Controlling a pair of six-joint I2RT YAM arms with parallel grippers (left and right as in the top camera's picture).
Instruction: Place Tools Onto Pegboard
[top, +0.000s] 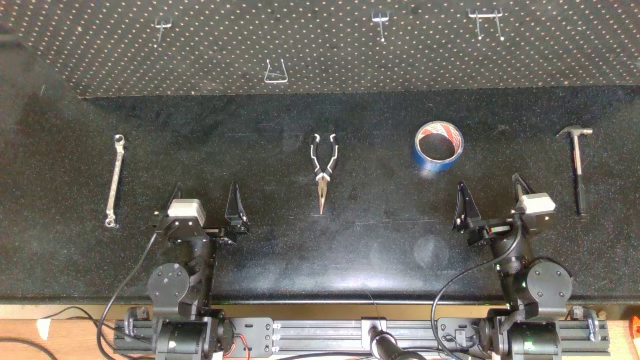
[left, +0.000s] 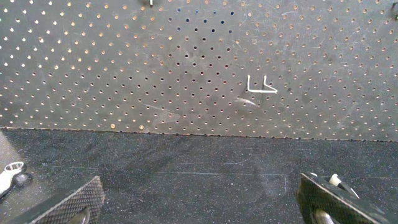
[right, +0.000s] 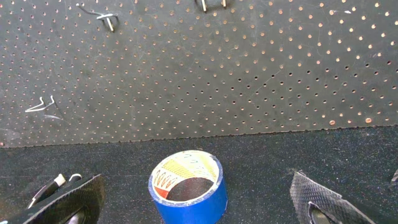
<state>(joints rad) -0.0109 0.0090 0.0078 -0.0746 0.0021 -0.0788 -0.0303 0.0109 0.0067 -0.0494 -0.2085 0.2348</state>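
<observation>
Nearest the arm bases, the left hand (top: 205, 188) is released, its fingers spread wide, to the near left of the white-handled needle-nose pliers (top: 322, 170). The right hand (top: 489, 183) is equally released to their near right. The pliers lie flat on the black tabletop (top: 250, 130). Well left of them lies a silver steel wrench (top: 114, 180), right of them a blue tape roll (top: 438, 146), and farther right a black-handled hammer (top: 577, 170). Beyond the pliers stands the dark perforated pegboard (top: 320, 45) with wire hooks (top: 276, 72).
</observation>
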